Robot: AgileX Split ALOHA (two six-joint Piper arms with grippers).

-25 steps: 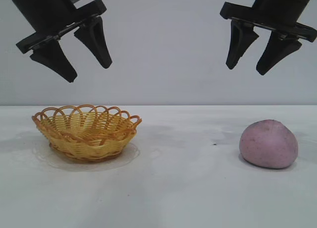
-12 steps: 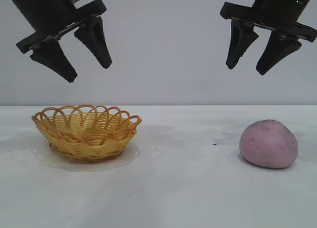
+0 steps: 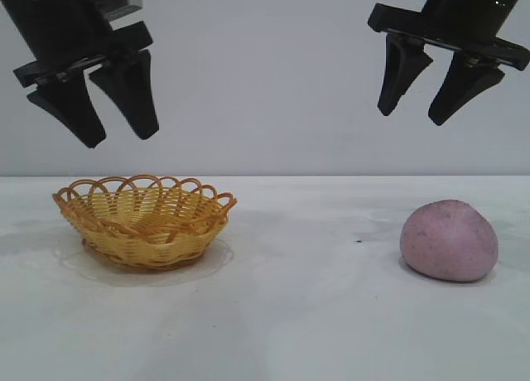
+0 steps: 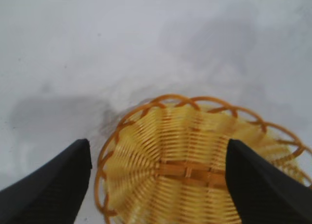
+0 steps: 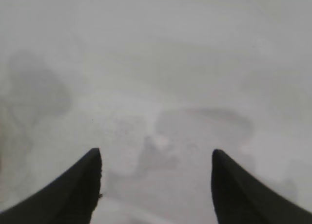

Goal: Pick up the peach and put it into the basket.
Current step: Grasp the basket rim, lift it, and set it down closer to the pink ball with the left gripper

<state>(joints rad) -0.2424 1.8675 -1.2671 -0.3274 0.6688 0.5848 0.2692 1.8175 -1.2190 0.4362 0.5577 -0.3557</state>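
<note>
The peach [image 3: 450, 240], a dull pink-mauve speckled lump, rests on the white table at the right. The yellow wicker basket [image 3: 145, 219] with its orange looped rim stands at the left and holds nothing. My left gripper [image 3: 120, 138] hangs open high above the basket's left side; its wrist view looks down into the basket [image 4: 195, 160] between the two black fingers [image 4: 53, 185]. My right gripper [image 3: 411, 116] hangs open high above the table, a little left of the peach. In the right wrist view only bare table lies between the gripper [image 5: 156, 153] fingers; the peach is out of that view.
The white table [image 3: 298, 315] stretches between basket and peach, with a small dark speck [image 3: 358, 241] left of the peach. A plain pale wall stands behind.
My left gripper has shifted left and turned more upright, its tips slightly lower than before. The right gripper, peach and basket have stayed where they were.
</note>
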